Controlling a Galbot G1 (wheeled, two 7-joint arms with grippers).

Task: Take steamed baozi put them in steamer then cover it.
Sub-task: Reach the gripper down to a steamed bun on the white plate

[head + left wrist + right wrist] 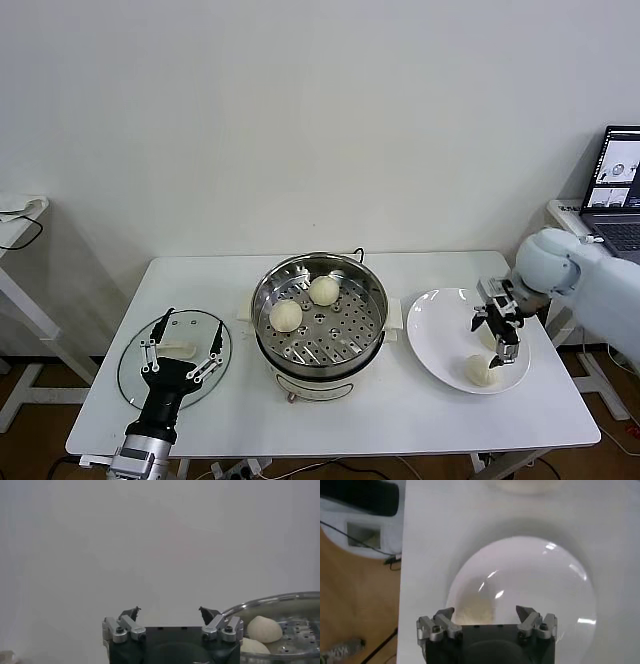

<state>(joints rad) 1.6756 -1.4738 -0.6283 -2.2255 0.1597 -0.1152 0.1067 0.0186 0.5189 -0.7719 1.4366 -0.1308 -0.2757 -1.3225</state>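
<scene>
The steamer (pixel 320 345) stands mid-table with two steamed baozi (pixel 286 315) (pixel 323 290) on its perforated tray. In the left wrist view its rim (pixel 280 600) and both baozi (pixel 265 628) show off to one side. On the white plate (pixel 440 335) lies another baozi (pixel 480 371), and a second one is half hidden behind my right gripper (pixel 492 340). That gripper hangs open just over the plate (pixel 530 570), a pale baozi (pixel 475 611) below its jaws (pixel 485 614). The cover (pixel 135 370) lies flat at the left, with my left gripper (pixel 190 335) (pixel 170 614) open above its white handle (pixel 178 349).
A laptop (pixel 618 190) sits on a side table at the far right. Another side table (pixel 20 225) with a cable stands at the far left. The table's front edge (pixel 330 440) runs close to both arms, and a wall rises behind the table.
</scene>
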